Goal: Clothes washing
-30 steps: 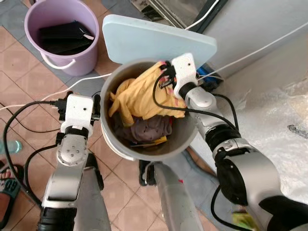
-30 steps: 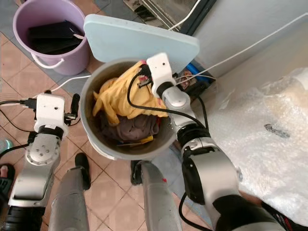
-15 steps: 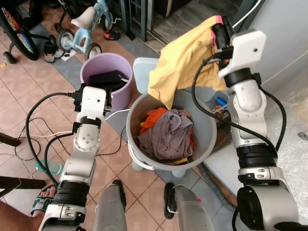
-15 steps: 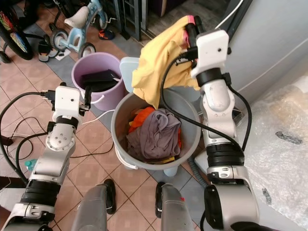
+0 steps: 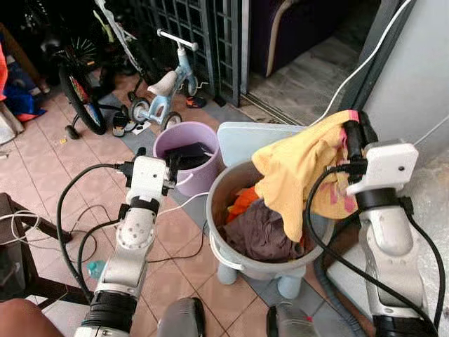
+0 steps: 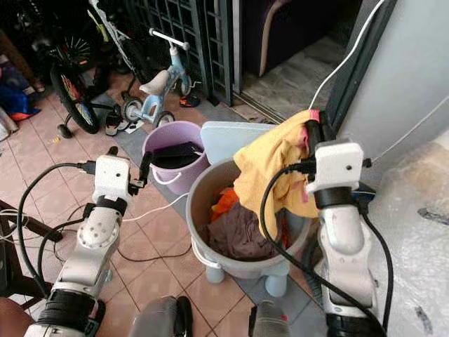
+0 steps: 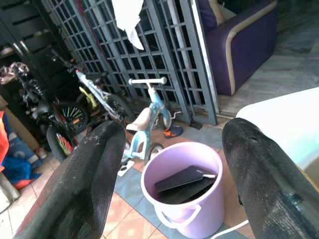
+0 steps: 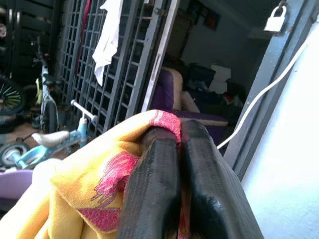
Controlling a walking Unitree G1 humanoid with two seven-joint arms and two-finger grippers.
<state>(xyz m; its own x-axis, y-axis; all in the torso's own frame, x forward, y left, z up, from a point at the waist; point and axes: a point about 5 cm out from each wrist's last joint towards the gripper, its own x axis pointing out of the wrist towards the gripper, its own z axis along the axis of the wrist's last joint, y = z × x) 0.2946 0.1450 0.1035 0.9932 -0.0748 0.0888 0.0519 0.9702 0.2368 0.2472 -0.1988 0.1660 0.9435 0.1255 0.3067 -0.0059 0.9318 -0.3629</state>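
Fingers spread wide on the left gripper (image 7: 169,174), holding nothing, raised at the left just short of the purple bucket (image 5: 186,151), probably parked clear of the work. Grey tub (image 5: 245,260) at centre holds brown and orange clothes. Right gripper (image 5: 354,137), fingers pressed together on the yellow garment (image 5: 298,168), lifts it above the tub's right rim so the cloth hangs free, likely for carrying to the wash.

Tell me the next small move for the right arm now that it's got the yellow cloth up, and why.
Probably lift a bit higher before swinging aside. The right gripper is shut on the yellow garment, but its lower folds hang inside the grey tub's rim, over the brown clothing. More height should clear the hem. The left gripper is open beside the purple bucket.
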